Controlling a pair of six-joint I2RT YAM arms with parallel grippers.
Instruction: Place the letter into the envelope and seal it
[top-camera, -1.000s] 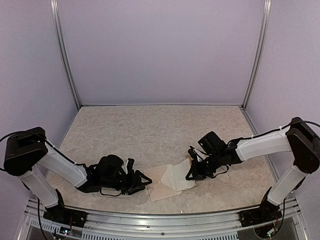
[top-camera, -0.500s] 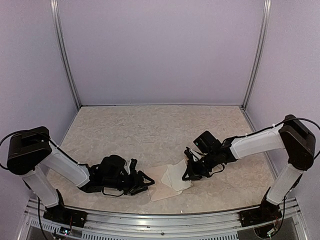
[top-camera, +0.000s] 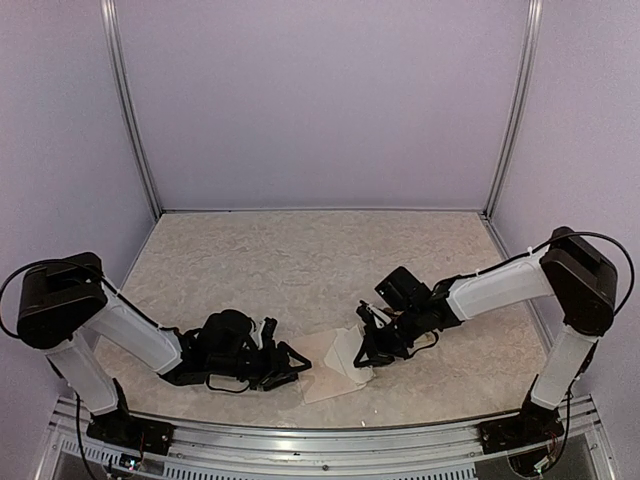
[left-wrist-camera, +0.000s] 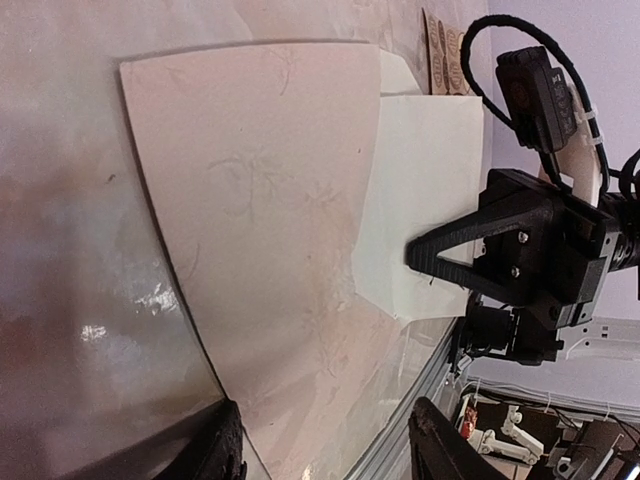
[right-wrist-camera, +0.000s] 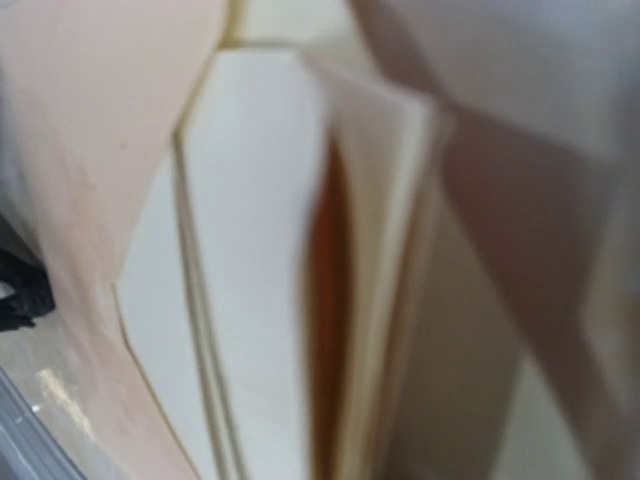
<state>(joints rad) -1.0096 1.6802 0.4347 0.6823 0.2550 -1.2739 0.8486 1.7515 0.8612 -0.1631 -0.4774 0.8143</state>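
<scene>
A large tan sheet (top-camera: 318, 378) (left-wrist-camera: 260, 200), the letter as far as I can tell, lies flat near the table's front edge. The small cream envelope (top-camera: 347, 352) (left-wrist-camera: 425, 180) lies overlapping its right side. My right gripper (top-camera: 363, 350) (left-wrist-camera: 432, 258) is down on the envelope's right part, jaws together. Its wrist view is blurred: a cream edge (right-wrist-camera: 375, 250) stands up edge-on beside the flat cream paper (right-wrist-camera: 250, 250), fingers hidden. My left gripper (top-camera: 290, 362) (left-wrist-camera: 330, 450) rests low at the tan sheet's left edge, open, holding nothing.
A card of round brown stickers (left-wrist-camera: 447, 50) lies just beyond the envelope. The metal front rail (top-camera: 320, 440) (left-wrist-camera: 420, 400) runs close in front of the papers. Side posts and purple walls enclose the table.
The right gripper has slid left, carrying the cream envelope further over the tan sheet. The left gripper has crept slightly right toward the sheet's edge.
</scene>
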